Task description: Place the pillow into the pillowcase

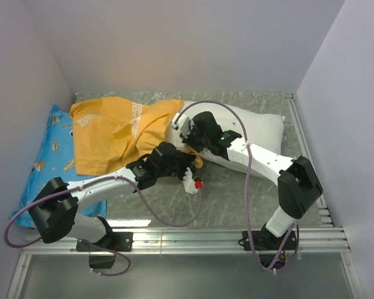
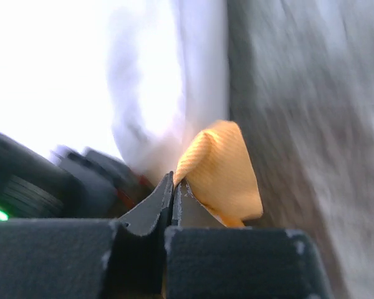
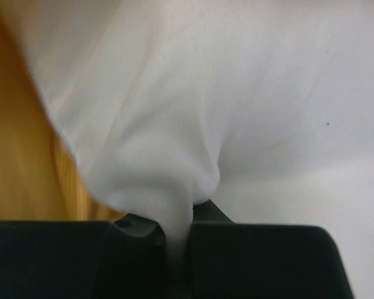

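My left fingers [image 2: 154, 210] are closed on a small pillowcase [image 2: 221, 174] fold, the right fingers [image 3: 140, 228] on pillow [image 3: 237, 112] cloth; I fear the thin fold slips out when pulled.

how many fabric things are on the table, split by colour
white pillow: 1
orange pillowcase: 1
blue cartoon-print cloth: 1
total: 3

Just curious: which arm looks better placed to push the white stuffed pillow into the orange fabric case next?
Probably the right: the right hand pinches the white stuffed pillow, while the left hand is clamped on an edge of the orange fabric pillowcase.
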Controlling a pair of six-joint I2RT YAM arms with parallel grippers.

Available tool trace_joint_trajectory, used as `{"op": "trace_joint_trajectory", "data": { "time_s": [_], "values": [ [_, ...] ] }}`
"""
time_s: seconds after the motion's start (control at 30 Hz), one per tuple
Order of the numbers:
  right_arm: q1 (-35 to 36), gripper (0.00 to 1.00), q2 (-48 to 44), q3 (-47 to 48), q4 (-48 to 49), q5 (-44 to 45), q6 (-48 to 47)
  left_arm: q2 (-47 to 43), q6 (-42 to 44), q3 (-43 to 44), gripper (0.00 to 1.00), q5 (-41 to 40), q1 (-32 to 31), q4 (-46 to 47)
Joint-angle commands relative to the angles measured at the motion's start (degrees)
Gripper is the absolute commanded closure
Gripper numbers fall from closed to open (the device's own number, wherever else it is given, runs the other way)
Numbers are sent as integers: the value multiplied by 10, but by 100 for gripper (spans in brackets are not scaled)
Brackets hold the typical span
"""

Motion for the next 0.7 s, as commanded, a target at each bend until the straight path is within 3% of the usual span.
{"op": "trace_joint_trajectory", "data": {
  "time_s": [0.0, 0.2, 0.27, 0.3, 0.33, 0.43, 0.47, 0.5, 0.57, 0.6, 0.63, 0.67],
  "values": [
    [1, 100, 37, 62, 4, -112, 115, -9, -130, 79, 100, 79, -73, 26],
    [-7, 100, 93, 43, 13, -218, 234, -19, -165, 62, 97, 80, -88, -5],
    [-8, 100, 94, 0, 29, -249, 255, -45, -206, 49, 72, 93, -91, -32],
    [-7, 100, 87, -16, 35, -258, 257, -81, -222, 57, 61, 133, -91, -107],
    [-6, 100, 83, -48, 45, -267, 259, -100, -244, 75, 42, 153, -91, -136],
    [-6, 100, 66, -93, 37, -309, 243, -172, -366, 119, 23, 202, -92, -206],
    [-5, 92, 53, -99, 29, -321, 233, -184, -438, 131, 22, 193, -92, -211],
    [-5, 73, 44, -105, 15, -349, 224, -197, -473, 144, 21, 183, -91, -224],
    [-11, 54, -12, -112, -32, -366, 183, -198, -559, 197, 21, 140, -81, -256],
    [-14, 45, -36, -112, -50, -372, 168, -195, -591, 214, 21, 133, -46, -266],
    [-19, 28, -61, -105, -90, -376, 137, -193, -624, 240, 20, 130, -21, -275],
    [-25, 23, -104, -96, -110, -380, 124, -190, -688, 249, 20, 136, 10, -276]
  ]
}}
